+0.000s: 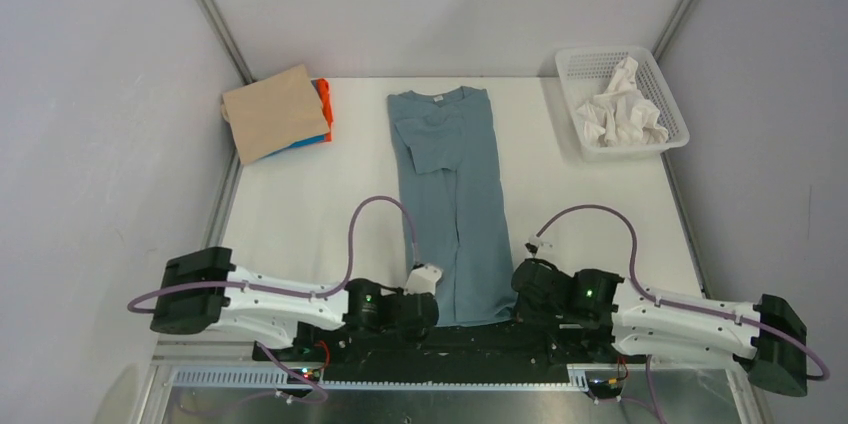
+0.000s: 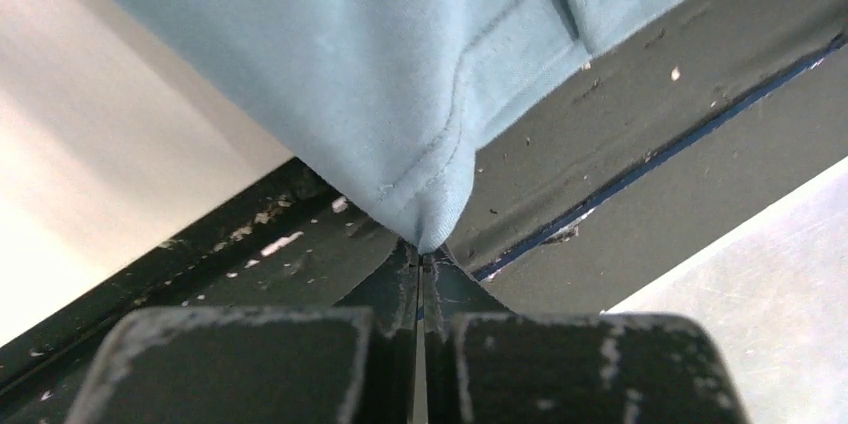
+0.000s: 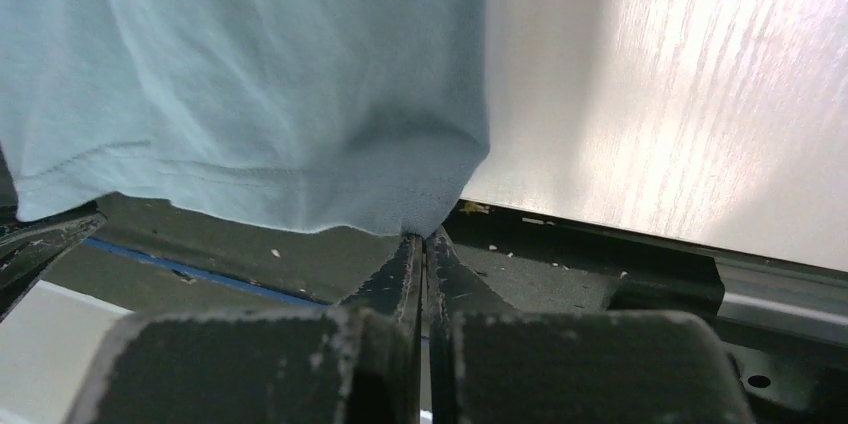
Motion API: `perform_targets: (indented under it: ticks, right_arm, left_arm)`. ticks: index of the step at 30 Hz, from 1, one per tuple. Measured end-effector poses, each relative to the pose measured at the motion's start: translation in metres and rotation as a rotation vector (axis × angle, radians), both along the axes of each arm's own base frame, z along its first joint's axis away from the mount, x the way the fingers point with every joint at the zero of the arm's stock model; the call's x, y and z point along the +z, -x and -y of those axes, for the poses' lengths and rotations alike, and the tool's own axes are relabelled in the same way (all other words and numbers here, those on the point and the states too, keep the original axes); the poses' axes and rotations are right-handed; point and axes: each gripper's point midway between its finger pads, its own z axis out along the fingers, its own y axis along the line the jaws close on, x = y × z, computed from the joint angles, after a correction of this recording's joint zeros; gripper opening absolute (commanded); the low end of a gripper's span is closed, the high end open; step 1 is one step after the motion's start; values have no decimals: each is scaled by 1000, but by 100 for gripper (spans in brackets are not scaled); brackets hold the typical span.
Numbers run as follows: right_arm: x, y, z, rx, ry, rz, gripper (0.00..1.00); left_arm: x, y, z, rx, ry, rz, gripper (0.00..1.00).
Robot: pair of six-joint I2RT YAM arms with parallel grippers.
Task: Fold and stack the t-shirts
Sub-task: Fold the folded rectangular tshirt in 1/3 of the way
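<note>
The slate blue-grey t-shirt (image 1: 452, 189) lies lengthwise down the middle of the table, folded into a narrow strip, neck with its white label at the far end. Its hem hangs over the near edge. My left gripper (image 1: 437, 310) is shut on the hem's left corner (image 2: 425, 229). My right gripper (image 1: 517, 300) is shut on the hem's right corner (image 3: 425, 219). A stack of folded shirts sits at the far left: a tan shirt (image 1: 272, 112) on top, an orange one (image 1: 323, 104) and a bright blue edge (image 1: 300, 144) beneath.
A white mesh basket (image 1: 662, 89) at the far right holds crumpled white cloth (image 1: 622, 114). The dark base rail (image 2: 640, 124) runs along the near table edge under both grippers. Grey walls close in on both sides.
</note>
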Motion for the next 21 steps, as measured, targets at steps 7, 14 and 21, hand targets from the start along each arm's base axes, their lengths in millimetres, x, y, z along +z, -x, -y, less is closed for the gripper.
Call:
perform_targets:
  ticks: [7, 14, 21]
  right_arm:
    - [26, -41, -7, -77, -37, 108, 0]
    - [60, -106, -15, -128, -74, 226, 0]
    - [104, -188, -20, -183, -135, 373, 0]
  left_arm:
    - [25, -50, -4, 148, 68, 18, 0]
    - [77, -119, 10, 228, 142, 156, 0]
    - [113, -206, -6, 363, 119, 293, 0]
